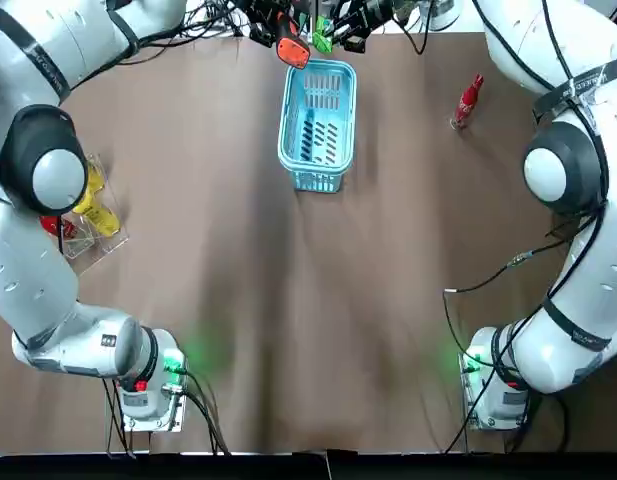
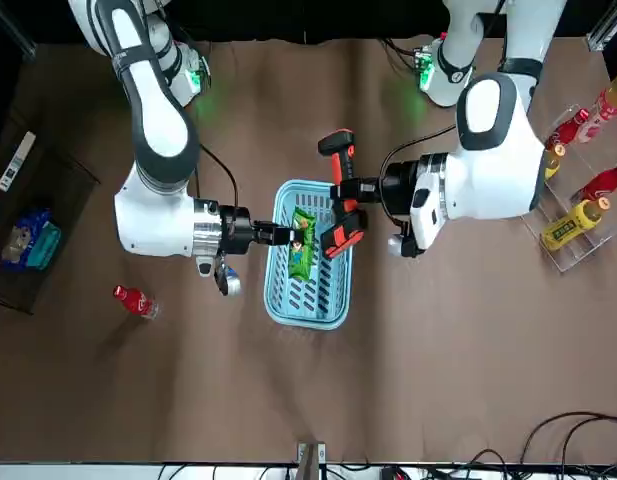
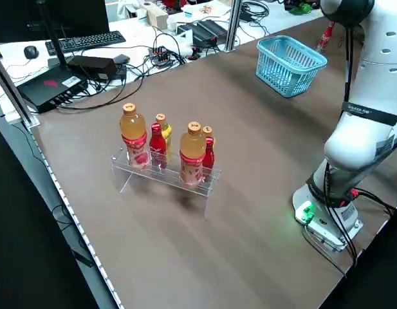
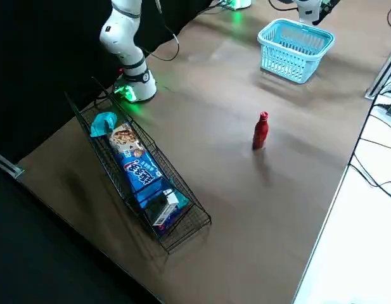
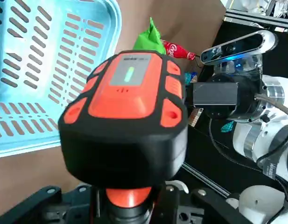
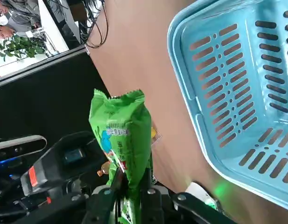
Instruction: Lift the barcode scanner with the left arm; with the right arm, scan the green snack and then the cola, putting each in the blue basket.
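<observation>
Left hand (image 2: 354, 190), clamped on orange-and-black handheld barcode scanner (image 2: 342, 236), faces right hand (image 2: 286, 237), shut on green foil snack packet (image 2: 303, 248) above light-blue slotted plastic basket (image 2: 308, 316). Risks: the 2 hands, v. close, may knock; thin end-pinch could slip. Small red cola bottle (image 2: 133, 300) stands on brown bench (image 2: 448, 350), well apart.

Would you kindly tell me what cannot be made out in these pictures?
- Left wrist view: the barcode scanner hides where the left end effector grips it.
- Right wrist view: print on the green snack in the right end effector is too small to read.
- Top view: both grips lie at the upper edge, partly cut off.
- Left side view: the cola bottle is tiny.
</observation>
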